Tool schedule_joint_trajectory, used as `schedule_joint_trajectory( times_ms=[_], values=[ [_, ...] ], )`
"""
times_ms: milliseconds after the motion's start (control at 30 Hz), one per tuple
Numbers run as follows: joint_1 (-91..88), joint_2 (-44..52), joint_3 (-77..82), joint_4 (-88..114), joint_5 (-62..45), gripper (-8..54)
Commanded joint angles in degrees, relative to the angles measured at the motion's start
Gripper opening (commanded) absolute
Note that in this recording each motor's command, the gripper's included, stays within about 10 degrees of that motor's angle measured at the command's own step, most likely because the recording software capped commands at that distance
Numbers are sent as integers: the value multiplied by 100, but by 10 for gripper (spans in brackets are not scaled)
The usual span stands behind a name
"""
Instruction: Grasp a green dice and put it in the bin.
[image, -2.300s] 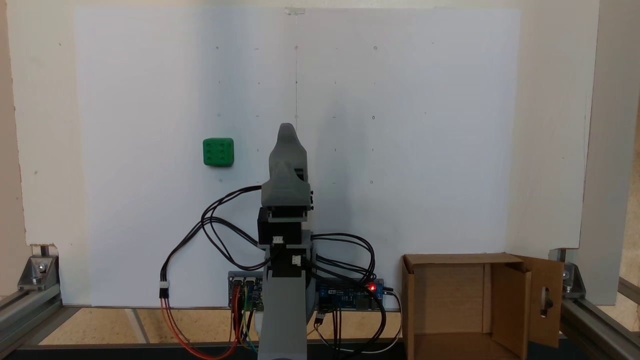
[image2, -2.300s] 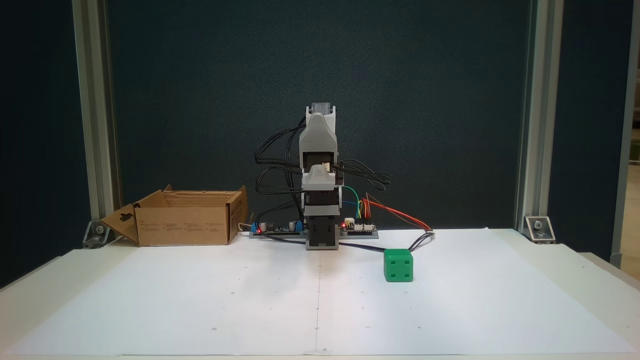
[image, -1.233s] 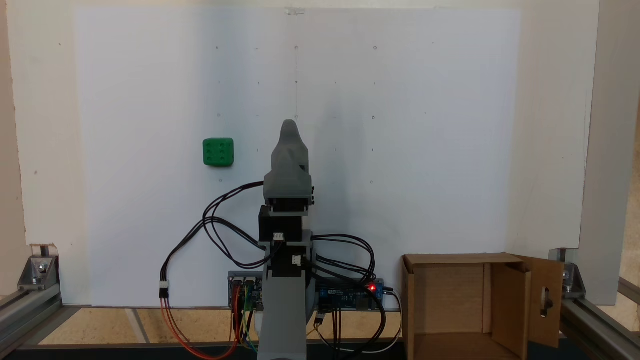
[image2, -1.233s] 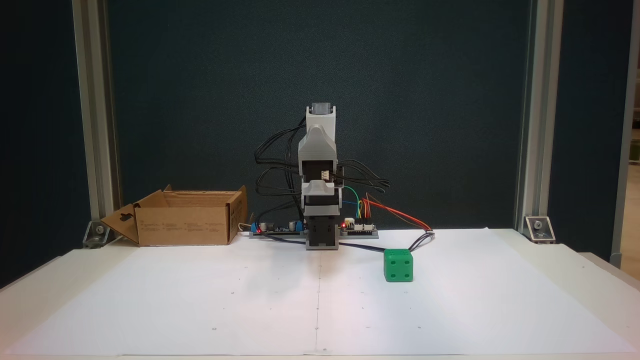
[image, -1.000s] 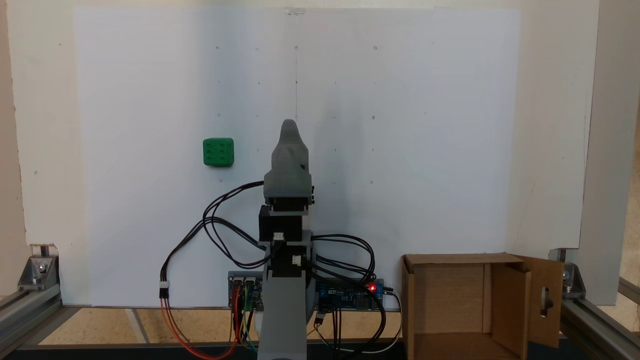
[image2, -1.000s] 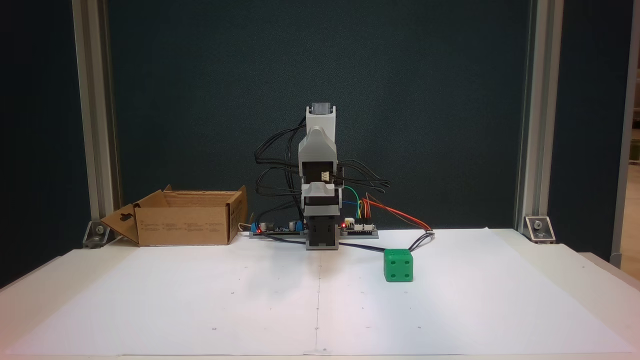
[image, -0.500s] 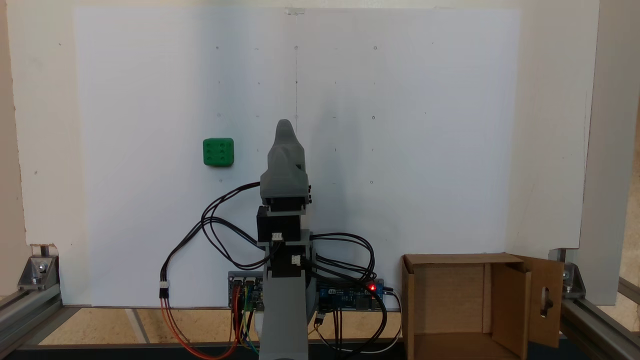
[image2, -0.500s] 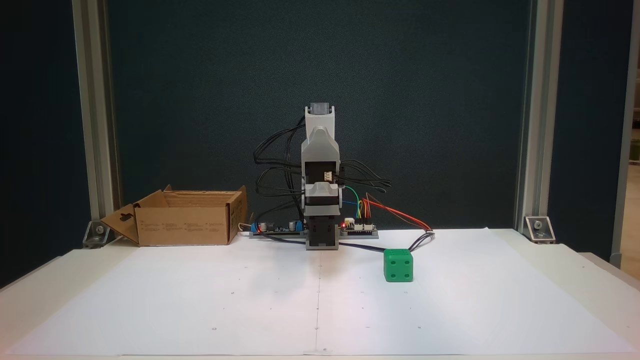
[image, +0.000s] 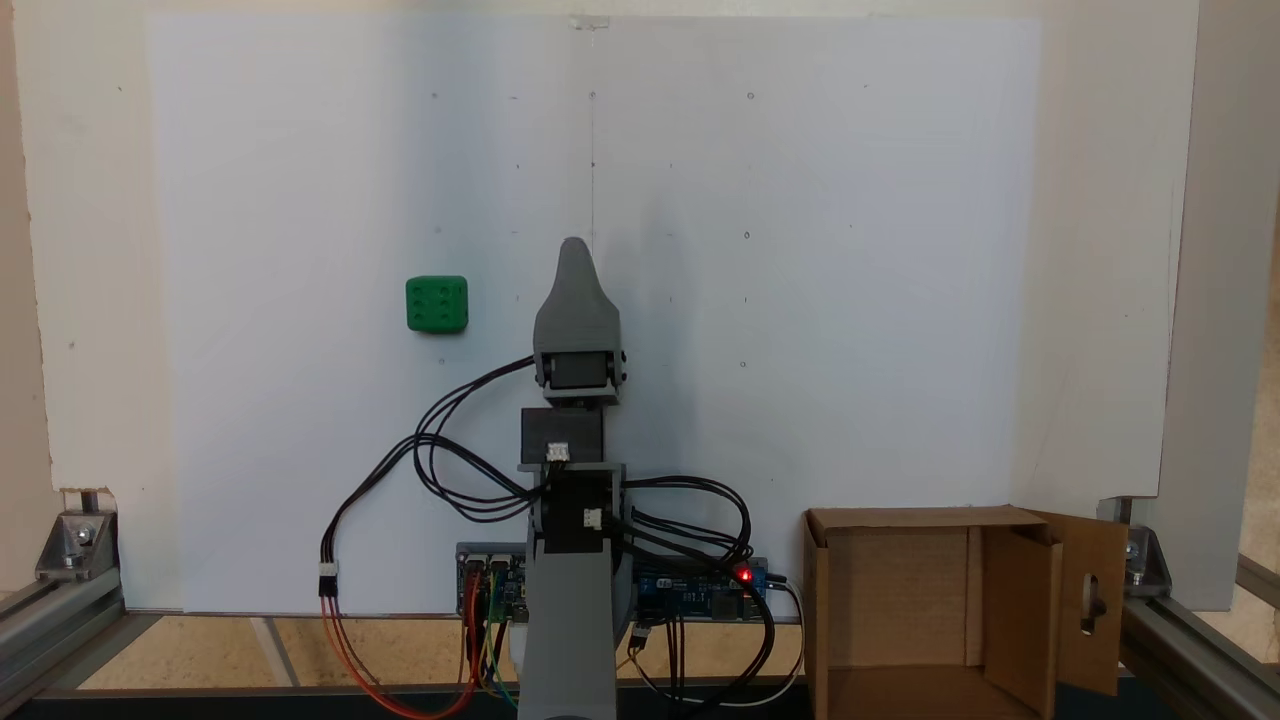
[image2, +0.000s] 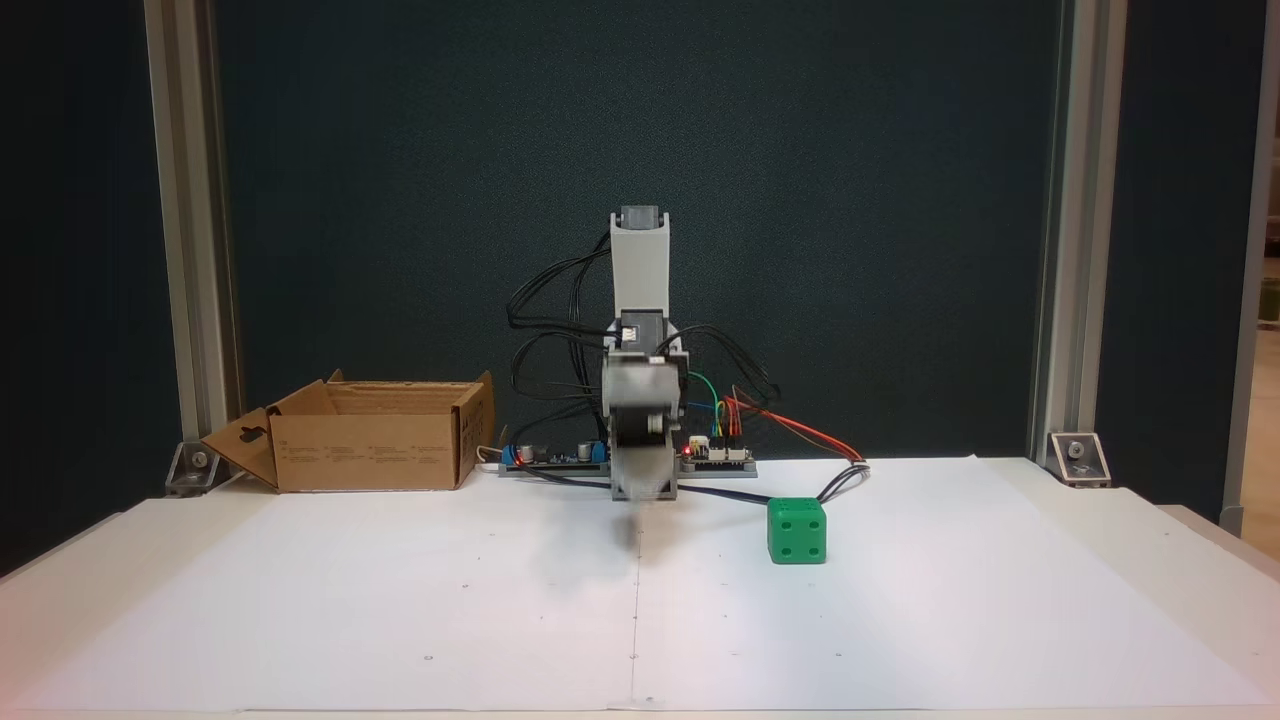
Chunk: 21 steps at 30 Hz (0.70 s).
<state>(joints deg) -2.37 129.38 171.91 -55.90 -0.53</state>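
- The small bright green rounded dice (image: 437, 304) is seen ungrasped on the white worktop (image: 800, 300), left of frame centre.
- The grey claw (image: 574, 252) is near it, not touching; its spread cannot be told.
- The brown cardboard box bin (image: 915, 600), lower right, is seen empty; grasping and depositing are judged still undone.

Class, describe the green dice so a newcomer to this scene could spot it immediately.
Start at the white paper sheet covering the table. In the front fixed view, the green dice sits right of the robot arm, near the looping wires. It is the sole bright green cube, far smaller than the cardboard box.
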Motion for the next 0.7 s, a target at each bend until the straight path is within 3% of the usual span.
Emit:
schedule_joint_trajectory(
  times_ms=[0,367,667],
  values=[
    [0,633,-721,912,35,439],
    [-9,624,-3744,5078,1978,433],
    [-1310,598,-5256,8409,3718,430]
  ],
)
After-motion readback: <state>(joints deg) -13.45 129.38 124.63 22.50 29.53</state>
